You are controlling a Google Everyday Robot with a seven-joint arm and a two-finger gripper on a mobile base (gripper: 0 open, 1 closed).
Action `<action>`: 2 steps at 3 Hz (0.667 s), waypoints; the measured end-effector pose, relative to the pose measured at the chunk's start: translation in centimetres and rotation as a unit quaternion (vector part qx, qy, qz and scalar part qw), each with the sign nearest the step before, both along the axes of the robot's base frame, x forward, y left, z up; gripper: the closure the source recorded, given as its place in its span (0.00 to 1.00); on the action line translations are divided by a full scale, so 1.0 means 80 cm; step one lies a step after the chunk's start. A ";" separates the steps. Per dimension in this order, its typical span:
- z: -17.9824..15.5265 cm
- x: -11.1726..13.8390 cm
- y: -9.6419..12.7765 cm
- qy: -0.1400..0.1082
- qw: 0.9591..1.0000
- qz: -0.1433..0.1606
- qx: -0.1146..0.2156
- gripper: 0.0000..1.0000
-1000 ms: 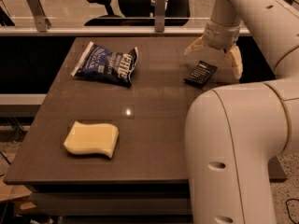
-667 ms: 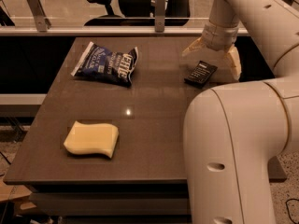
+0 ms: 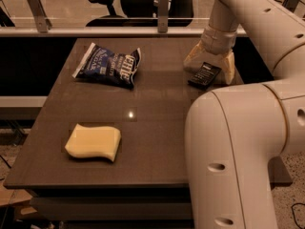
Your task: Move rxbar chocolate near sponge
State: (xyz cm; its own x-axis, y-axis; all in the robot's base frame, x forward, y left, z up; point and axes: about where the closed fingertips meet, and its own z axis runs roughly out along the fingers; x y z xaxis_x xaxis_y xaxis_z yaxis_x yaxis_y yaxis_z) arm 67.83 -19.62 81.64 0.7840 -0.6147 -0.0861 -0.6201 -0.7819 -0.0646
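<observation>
The rxbar chocolate (image 3: pixel 205 74), a small flat black bar with white lettering, lies on the dark table (image 3: pixel 157 123) at the far right. My gripper (image 3: pixel 209 68) is directly over it, and its pale fingers (image 3: pixel 192 60) stand apart on either side of the bar, open around it. The sponge (image 3: pixel 93 142), a pale yellow foam block with wavy edges, lies near the front left of the table, far from the bar.
A dark blue crinkled chip bag (image 3: pixel 108 66) lies at the back left. My large white arm (image 3: pixel 238 147) covers the table's front right. A rail (image 3: pixel 109 31) and an office chair (image 3: pixel 107 4) stand behind the table.
</observation>
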 end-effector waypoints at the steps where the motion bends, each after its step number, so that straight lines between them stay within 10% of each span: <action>1: -0.007 0.001 0.000 -0.002 1.000 -0.003 0.014 0.41; 2: -0.001 0.001 0.000 -0.002 1.000 -0.003 0.015 0.64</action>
State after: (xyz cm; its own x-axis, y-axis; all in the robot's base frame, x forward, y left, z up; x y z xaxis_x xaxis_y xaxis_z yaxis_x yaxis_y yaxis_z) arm 67.94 -19.63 81.53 0.7812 -0.6161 -0.1007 -0.6239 -0.7762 -0.0908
